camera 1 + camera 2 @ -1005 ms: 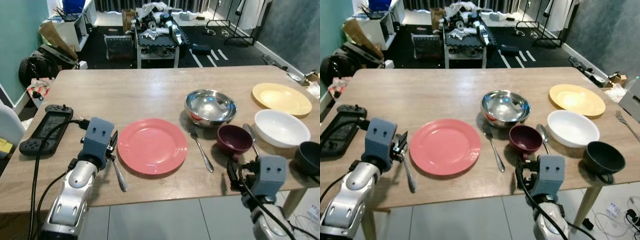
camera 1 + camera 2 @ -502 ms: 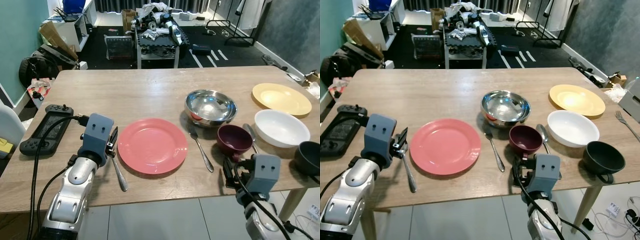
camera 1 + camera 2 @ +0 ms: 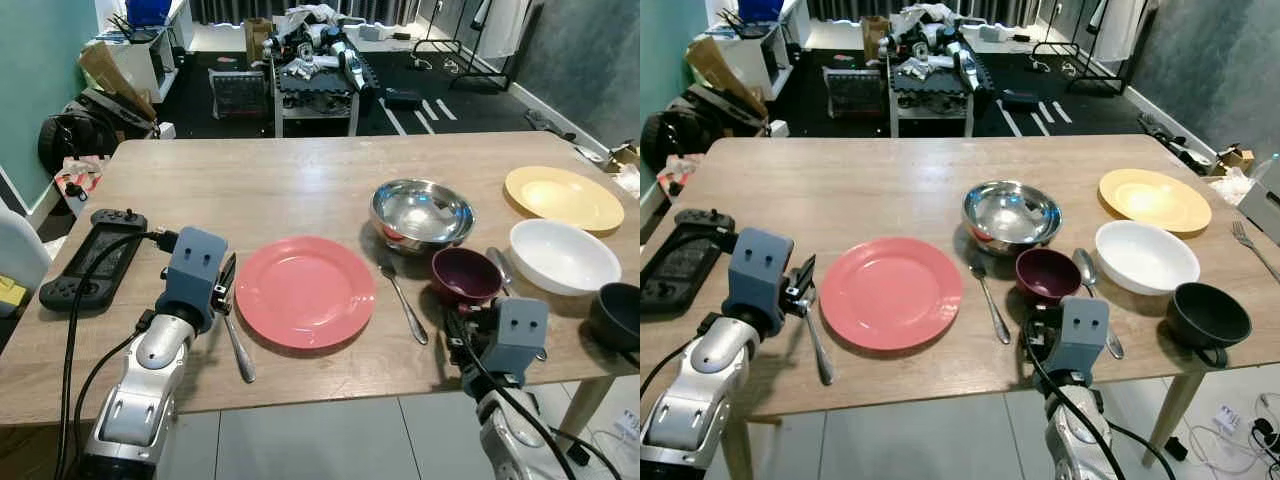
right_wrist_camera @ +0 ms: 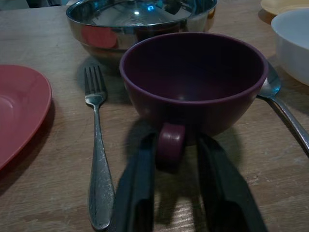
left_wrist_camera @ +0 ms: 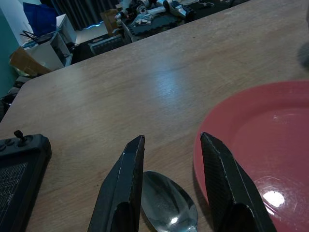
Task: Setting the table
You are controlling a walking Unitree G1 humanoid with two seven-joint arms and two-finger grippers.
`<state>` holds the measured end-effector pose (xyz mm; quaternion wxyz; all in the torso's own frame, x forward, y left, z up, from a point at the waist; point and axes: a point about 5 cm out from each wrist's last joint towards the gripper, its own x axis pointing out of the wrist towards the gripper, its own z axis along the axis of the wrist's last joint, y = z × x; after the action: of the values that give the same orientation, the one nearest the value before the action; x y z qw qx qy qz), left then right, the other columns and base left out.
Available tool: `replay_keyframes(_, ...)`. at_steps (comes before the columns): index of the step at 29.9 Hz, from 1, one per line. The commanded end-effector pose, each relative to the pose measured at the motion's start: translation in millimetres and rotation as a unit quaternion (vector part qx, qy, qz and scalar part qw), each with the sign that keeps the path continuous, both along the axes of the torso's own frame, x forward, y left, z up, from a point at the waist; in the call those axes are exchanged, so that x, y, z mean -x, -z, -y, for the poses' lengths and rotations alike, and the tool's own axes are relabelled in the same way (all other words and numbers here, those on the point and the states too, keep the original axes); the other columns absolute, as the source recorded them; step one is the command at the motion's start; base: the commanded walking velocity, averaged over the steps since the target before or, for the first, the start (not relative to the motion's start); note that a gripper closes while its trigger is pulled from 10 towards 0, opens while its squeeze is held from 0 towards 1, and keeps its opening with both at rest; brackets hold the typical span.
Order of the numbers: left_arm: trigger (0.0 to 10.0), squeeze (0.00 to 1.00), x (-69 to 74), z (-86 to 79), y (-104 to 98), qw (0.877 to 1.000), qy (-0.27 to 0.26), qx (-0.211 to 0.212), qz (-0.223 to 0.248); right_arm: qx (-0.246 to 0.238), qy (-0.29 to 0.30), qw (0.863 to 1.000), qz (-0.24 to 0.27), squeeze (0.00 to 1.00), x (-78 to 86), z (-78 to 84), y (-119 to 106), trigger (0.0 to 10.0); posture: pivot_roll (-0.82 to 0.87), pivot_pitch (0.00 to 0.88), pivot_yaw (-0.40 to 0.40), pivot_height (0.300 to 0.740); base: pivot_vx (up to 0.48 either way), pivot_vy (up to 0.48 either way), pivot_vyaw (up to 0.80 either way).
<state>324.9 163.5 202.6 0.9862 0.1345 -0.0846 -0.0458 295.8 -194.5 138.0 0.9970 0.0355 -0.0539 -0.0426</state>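
Note:
A pink plate (image 3: 305,292) lies at the table's near left. Just left of it lies a spoon (image 3: 238,345), and my left gripper (image 5: 172,137) hangs open over the spoon's bowl (image 5: 170,209), one finger on each side. A fork (image 3: 403,303) lies to the right of the plate. Beside the fork stands a maroon cup (image 4: 193,79) with its handle (image 4: 170,141) turned toward me. My right gripper (image 3: 455,325) is open at the table's near edge, and its fingers (image 4: 137,183) straddle that handle.
A steel bowl (image 3: 421,213) sits behind the cup. A second spoon (image 3: 498,262), a white bowl (image 3: 563,255), a yellow plate (image 3: 563,197) and a black cup (image 3: 615,313) are at the right. A game console (image 3: 92,258) lies far left. Clutter stands beyond the table.
My right gripper has moved left and forward to the maroon cup, so its fingers now flank the handle. The left arm has hardly moved.

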Motion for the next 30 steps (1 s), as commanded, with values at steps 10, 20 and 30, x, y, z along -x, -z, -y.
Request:
replay_keyframes(10, 10.0, 0.00, 1.2, -0.5, 4.3, 1.000, -0.003, 0.003, -0.011, 0.008, 0.023, 1.000, 0.000, 0.00, 0.0, 7.7, 3.4, 0.0, 0.10, 0.135, 0.072, 0.740, 0.000, 0.000, 0.00)
replay_keyframes(20, 10.0, 0.00, 16.4, 25.9, 0.6, 0.990, 0.124, -0.040, -0.047, 0.003, 0.061, 0.994, 0.086, 0.00, 23.6, 13.8, -45.0, 4.9, 0.09, 0.143, 0.075, 0.740, 0.000, 0.000, 0.00)
replay_keyframes(30, 10.0, 0.00, 16.1, 31.3, -32.1, 0.992, 0.111, -0.060, -0.002, -0.011, 0.024, 0.989, 0.148, 0.00, 24.5, 4.2, -81.8, 10.0, 0.08, 0.134, 0.090, 0.740, 0.000, 0.000, 0.00)
